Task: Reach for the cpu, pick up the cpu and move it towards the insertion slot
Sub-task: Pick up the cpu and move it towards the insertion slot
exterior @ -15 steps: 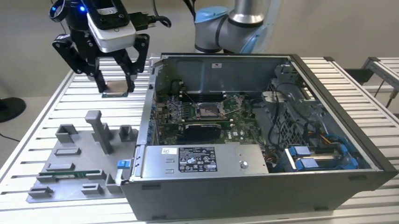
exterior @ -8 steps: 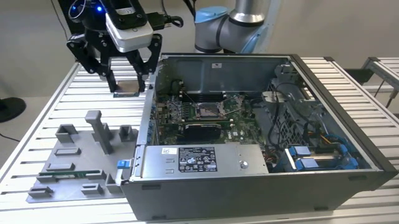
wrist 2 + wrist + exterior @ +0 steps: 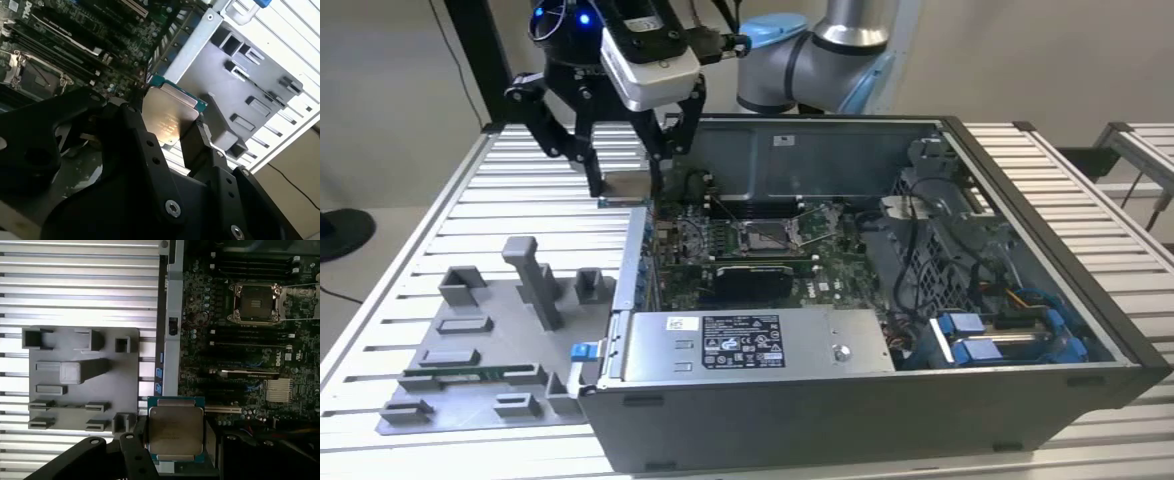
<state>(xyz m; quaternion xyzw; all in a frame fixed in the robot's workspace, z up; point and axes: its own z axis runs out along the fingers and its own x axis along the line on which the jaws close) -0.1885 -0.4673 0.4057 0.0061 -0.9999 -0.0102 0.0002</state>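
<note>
The cpu (image 3: 624,184), a flat silvery square with a thin green rim, hangs in the air just outside the open computer case's wall at the exterior view's left. My gripper (image 3: 624,190) is shut on it, one black finger on each side. Both wrist views show the cpu (image 3: 167,117) (image 3: 175,430) clamped between the fingers (image 3: 131,117) (image 3: 140,432). The insertion slot (image 3: 769,236), a silver-framed socket with a dark centre, lies on the motherboard inside the case, to the exterior view's right of the cpu and lower. The slot (image 3: 252,302) (image 3: 35,75) stands uncovered, with its wire lever beside it.
A grey fixture plate (image 3: 467,360) with upright posts and a green memory stick (image 3: 454,372) lies on the slatted table (image 3: 414,270), left of the case. The case's wall (image 3: 635,265) stands between the cpu and the motherboard. A power supply box (image 3: 747,345) fills the case's near side.
</note>
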